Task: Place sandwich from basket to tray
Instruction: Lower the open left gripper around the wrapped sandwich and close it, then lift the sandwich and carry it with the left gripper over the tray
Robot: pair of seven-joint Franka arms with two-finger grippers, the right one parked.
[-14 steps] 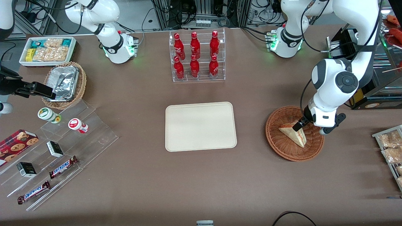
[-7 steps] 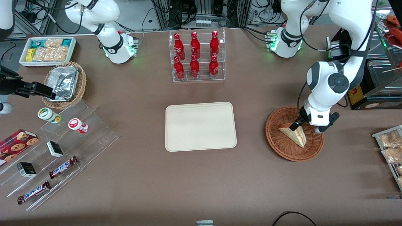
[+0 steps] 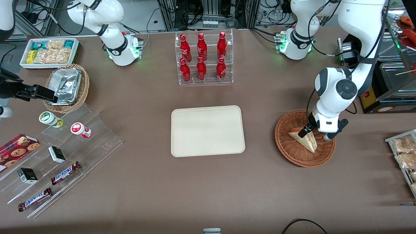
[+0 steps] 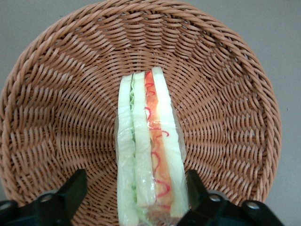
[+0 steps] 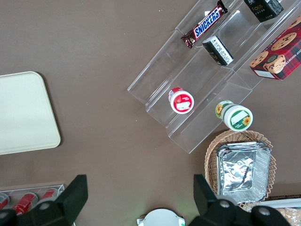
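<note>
One sandwich point(image 3: 304, 139) lying in the one reddish-brown basket point(image 3: 286, 146), well apart from the one bare tray point(image 3: 207, 130), with the gripper point(image 4: 136, 195) down over it, fingers point(image 4: 70, 190) spread wide on either side and not touching the wrap.

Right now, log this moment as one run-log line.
phase: reach | tool: open, straddling sandwich | sandwich: in basket, ungrasped | tray: bare

Gripper point(image 3: 312, 133) lowered, jaws spread wide
</note>
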